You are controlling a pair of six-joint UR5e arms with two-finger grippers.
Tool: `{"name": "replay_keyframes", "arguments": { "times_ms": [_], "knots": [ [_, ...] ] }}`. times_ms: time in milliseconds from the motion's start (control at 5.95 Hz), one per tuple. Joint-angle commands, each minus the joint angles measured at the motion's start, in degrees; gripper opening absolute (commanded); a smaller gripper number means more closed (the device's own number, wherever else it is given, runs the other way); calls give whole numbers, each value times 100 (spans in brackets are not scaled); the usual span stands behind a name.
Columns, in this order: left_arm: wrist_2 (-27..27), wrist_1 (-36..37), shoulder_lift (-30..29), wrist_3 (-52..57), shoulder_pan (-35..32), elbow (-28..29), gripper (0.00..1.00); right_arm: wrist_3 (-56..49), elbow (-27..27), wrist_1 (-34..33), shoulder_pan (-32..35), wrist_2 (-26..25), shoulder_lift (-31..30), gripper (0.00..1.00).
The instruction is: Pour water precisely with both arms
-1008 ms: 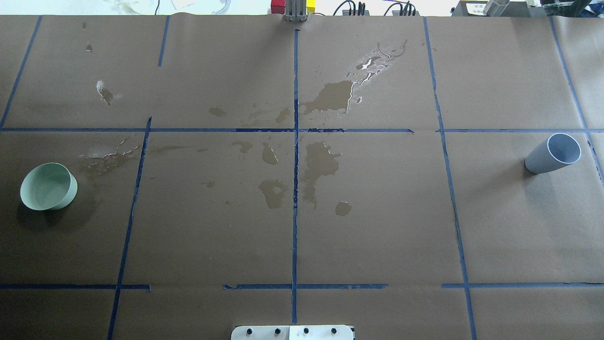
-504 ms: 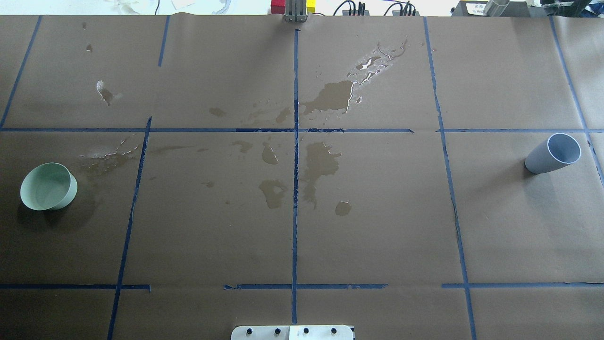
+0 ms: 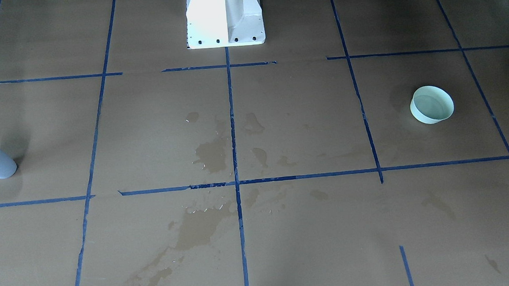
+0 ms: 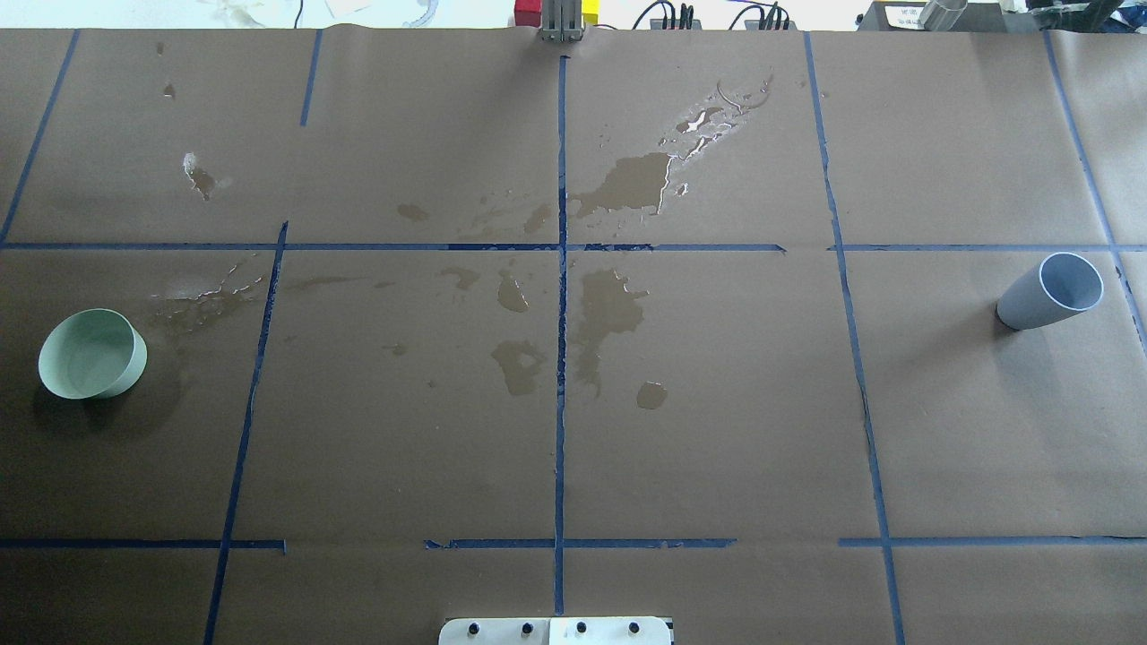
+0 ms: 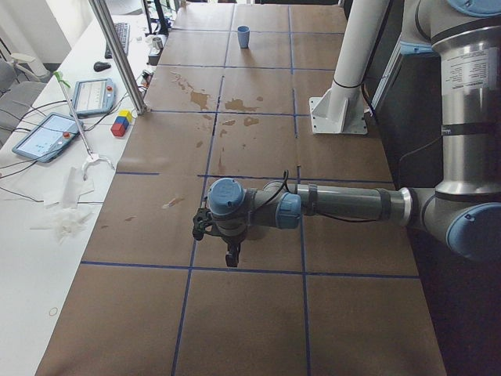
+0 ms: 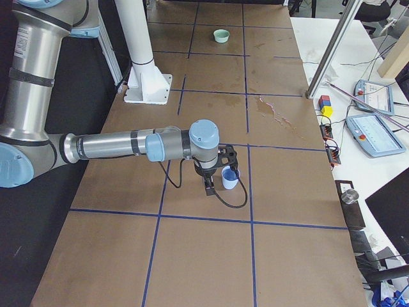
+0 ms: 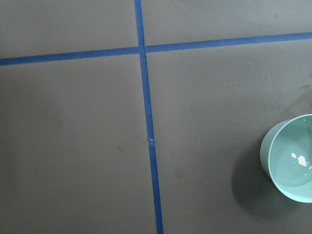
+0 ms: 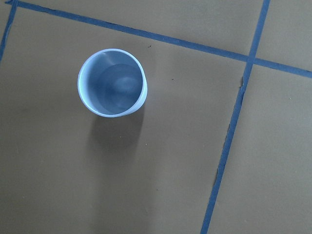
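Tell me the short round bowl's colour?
The short round bowl is pale green, best in the front-facing view.

The right hand hangs beside a blue cup.

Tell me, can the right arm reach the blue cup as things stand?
Probably yes. The right pincer hangs close beside the upright blue cup, and the brown paper around the cup is bare, so nothing seems to block it.

Nothing visible has changed in the overhead view. The green bowl at the left edge, the blue cup at the right edge and the wet stains mid-frame are all where they were.
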Motion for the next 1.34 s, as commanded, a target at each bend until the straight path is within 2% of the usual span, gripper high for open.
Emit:
{"name": "replay_keyframes", "arguments": {
  "times_ms": [0,168,504,840,1176],
  "knots": [
    [71,-1163,-11,-1634,898,54,100,15,-37,25,-9,8,-8,100],
    [263,-1650,-11,-2210,1294,220,100,16,-45,8,-9,16,1,100],
    [712,-1875,-178,-2969,1884,370,100,7,-54,-1,-9,25,-8,100],
    [705,-1875,-344,-2980,2061,502,100,7,-63,-10,-26,25,-8,100],
    [696,-1875,-669,-2989,2212,922,98,16,-89,-10,-88,25,-8,100]
  ]
}}
